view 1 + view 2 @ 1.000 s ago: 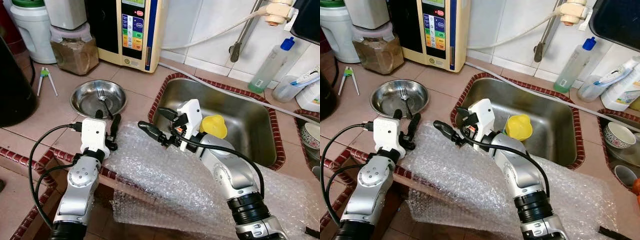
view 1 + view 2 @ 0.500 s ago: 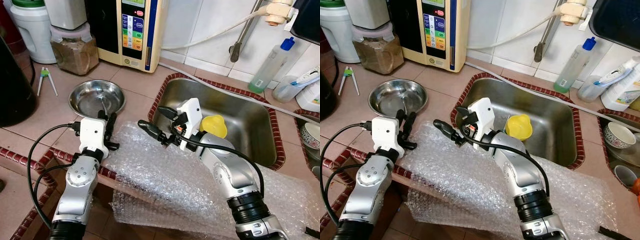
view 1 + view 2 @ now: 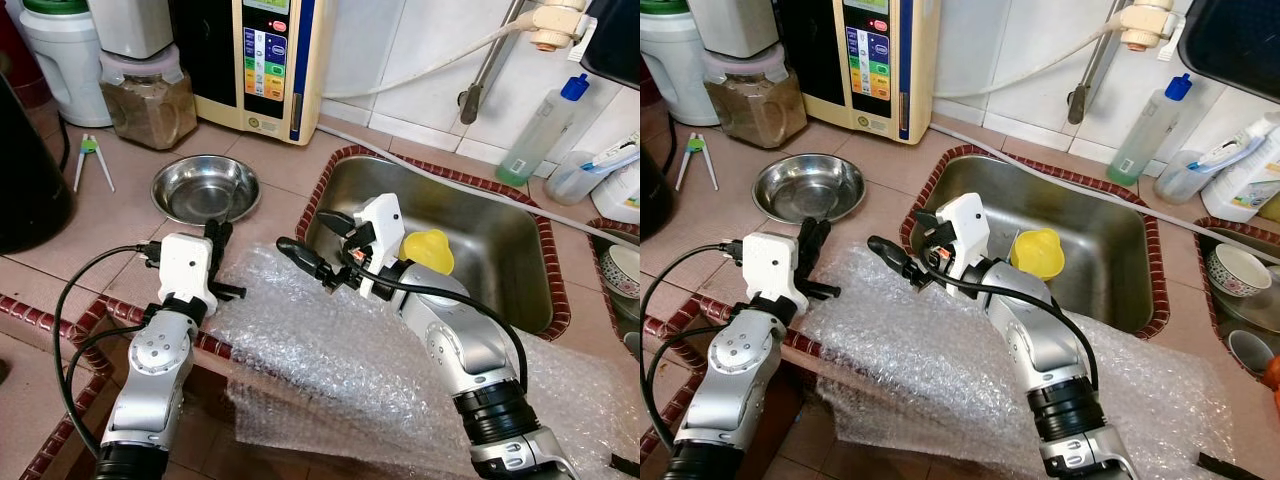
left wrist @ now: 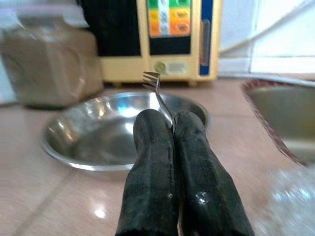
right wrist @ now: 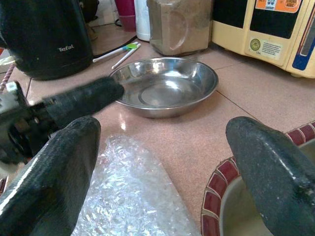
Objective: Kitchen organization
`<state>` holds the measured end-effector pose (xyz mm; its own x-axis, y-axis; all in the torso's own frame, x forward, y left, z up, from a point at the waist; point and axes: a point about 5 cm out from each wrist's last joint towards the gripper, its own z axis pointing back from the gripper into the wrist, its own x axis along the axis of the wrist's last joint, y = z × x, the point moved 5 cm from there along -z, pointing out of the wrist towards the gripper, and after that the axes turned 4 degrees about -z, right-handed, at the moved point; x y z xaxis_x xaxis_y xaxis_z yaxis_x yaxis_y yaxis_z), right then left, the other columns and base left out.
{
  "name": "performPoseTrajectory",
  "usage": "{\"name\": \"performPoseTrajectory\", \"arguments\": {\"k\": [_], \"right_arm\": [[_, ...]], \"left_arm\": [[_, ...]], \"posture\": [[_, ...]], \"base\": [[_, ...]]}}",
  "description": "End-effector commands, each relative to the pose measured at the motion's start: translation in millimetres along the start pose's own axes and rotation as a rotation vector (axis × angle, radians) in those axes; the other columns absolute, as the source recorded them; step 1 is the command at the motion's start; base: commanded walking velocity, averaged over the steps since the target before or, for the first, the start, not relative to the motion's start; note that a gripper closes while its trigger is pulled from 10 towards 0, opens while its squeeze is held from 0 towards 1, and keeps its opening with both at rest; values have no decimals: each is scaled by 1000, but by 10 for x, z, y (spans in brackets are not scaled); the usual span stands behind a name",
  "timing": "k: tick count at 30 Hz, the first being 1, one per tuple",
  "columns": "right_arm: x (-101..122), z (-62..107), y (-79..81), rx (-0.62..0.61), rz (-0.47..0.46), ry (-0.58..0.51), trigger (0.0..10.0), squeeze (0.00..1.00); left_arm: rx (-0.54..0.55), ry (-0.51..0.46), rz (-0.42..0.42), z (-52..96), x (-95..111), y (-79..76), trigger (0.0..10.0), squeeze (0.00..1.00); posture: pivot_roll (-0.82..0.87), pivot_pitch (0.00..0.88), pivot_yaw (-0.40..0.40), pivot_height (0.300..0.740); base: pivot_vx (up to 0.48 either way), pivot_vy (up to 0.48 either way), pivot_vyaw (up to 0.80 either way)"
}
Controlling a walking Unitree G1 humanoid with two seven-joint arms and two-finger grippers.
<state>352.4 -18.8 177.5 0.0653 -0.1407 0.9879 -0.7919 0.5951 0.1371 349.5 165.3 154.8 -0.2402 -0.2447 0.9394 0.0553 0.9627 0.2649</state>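
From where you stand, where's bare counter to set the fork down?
Left gripper holds the fork. Bare tile lies between the steel bowl and the sink rim, and left of the bowl toward the chopsticks. Bubble wrap covers the near edge.

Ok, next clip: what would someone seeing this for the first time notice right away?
Probably the big sheet of bubble wrap draped over the counter's front edge, with the right silver arm reaching across it and the left one beside it. The left gripper has its jaws pinched shut on a fork, held just in front of the steel bowl on the tiles. The right gripper hangs open at the sink's near left corner, a yellow cup in the basin behind it.
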Motion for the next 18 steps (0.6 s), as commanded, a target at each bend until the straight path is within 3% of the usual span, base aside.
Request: {"name": "performPoseTrajectory", "arguments": {"k": [1, 7, 9, 11, 13, 18], "right_arm": [[34, 17, -66, -20, 12, -6, 10000, 0], [30, 19, -90, -33, 9, -7, 10000, 0], [64, 17, -130, -53, -9, -25, 10000, 0], [182, 11, -240, -109, -71, -84, 10000, 0], [267, 25, -352, -163, -136, -130, 10000, 0], [374, 70, -539, -248, -272, -206, 10000, 0]], "left_arm": [[29, -49, -29, -28, 128, 43, 0, 0], [59, -108, -57, -55, 274, 113, 0, 0], [-27, -170, -34, -80, 425, -47, 0, 0], [-198, -236, -21, -50, 564, -376, 0, 0], [-266, -242, -7, -17, 569, -520, 0, 0], [-342, -251, 25, 24, 595, -683, 0, 0]], "posture": [[138, 92, -128, 740], [138, 91, -131, 740], [140, 89, -131, 740], [138, 85, -129, 740], [138, 85, -129, 740], [135, 82, -128, 740]], "base": [[0, 0, 0], [0, 0, 0], [0, 0, 0], [0, 0, 0], [0, 0, 0], [0, 0, 0]]}}
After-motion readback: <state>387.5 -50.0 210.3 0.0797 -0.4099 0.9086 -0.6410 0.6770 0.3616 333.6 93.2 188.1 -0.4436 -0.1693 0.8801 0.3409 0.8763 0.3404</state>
